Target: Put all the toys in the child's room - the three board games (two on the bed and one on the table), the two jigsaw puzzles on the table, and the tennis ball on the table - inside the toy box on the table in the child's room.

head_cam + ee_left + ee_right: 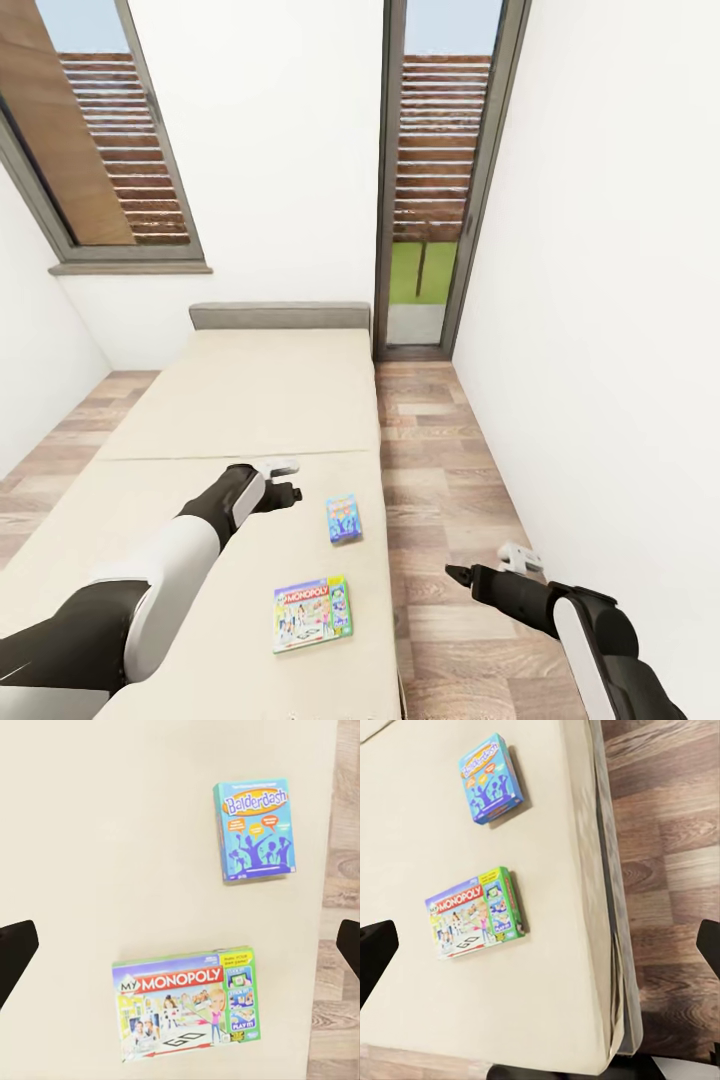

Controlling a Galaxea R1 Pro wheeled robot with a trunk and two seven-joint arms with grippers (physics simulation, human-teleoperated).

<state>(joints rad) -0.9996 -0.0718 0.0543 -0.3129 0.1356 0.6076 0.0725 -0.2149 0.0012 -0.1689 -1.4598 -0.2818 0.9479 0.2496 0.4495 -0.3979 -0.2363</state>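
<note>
A narrow white-walled child's room (290, 150) with a wood-plank floor (440, 470) and tall grey-framed windows (440, 170) holds a long beige bed (240, 400), its low grey headboard (280, 316) against the far wall. Two board games lie flat on the near mattress section, close to the bed's right edge and well apart from each other: a green-edged Monopoly box (312, 612) nearer the robot, and a smaller light blue Balderdash box (343, 519) beyond it. The left arm reaches over the mattress, its left gripper (283, 480) hanging above the bed just left of the blue box, fingers spread wide and holding nothing. The right gripper (490, 570) hovers over the floor beside the bed, likewise spread and empty.
</note>
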